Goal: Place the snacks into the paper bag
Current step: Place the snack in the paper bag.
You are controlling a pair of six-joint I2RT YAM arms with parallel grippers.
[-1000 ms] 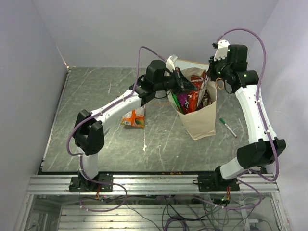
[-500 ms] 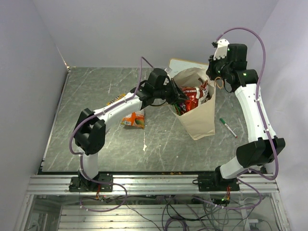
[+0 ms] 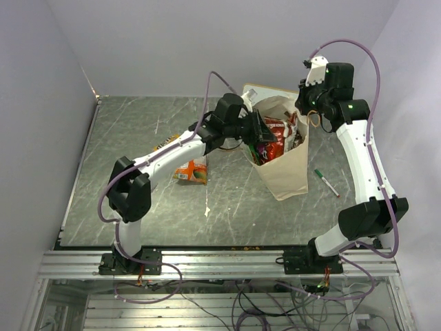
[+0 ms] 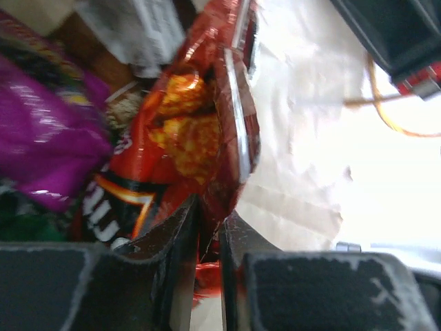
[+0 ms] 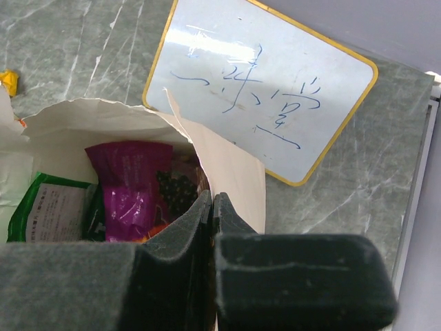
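The paper bag (image 3: 286, 172) stands upright right of the table's middle, with several snacks in it. My left gripper (image 3: 260, 134) reaches into its mouth from the left. Its jaws (image 4: 210, 221) are open a little, with the lower edge of a red snack packet (image 4: 200, 124) still in the narrow gap. A purple packet (image 4: 48, 152) lies beside the red one. My right gripper (image 3: 303, 116) is shut (image 5: 211, 200) on the bag's right rim (image 5: 234, 172). Below it show the purple packet (image 5: 131, 186) and a green-and-white packet (image 5: 52, 210). An orange packet (image 3: 191, 171) lies on the table under the left arm.
A gold-framed whiteboard (image 5: 269, 76) lies flat behind the bag. A green-capped pen (image 3: 326, 183) lies right of the bag, and a small white scrap (image 3: 207, 210) lies in front of the orange packet. A yellow-edged thing (image 3: 165, 143) peeks out beside the left forearm.
My left gripper came down from above the bag into its mouth with the red packet, and its jaws have parted slightly. The right gripper kept hold of the rim.
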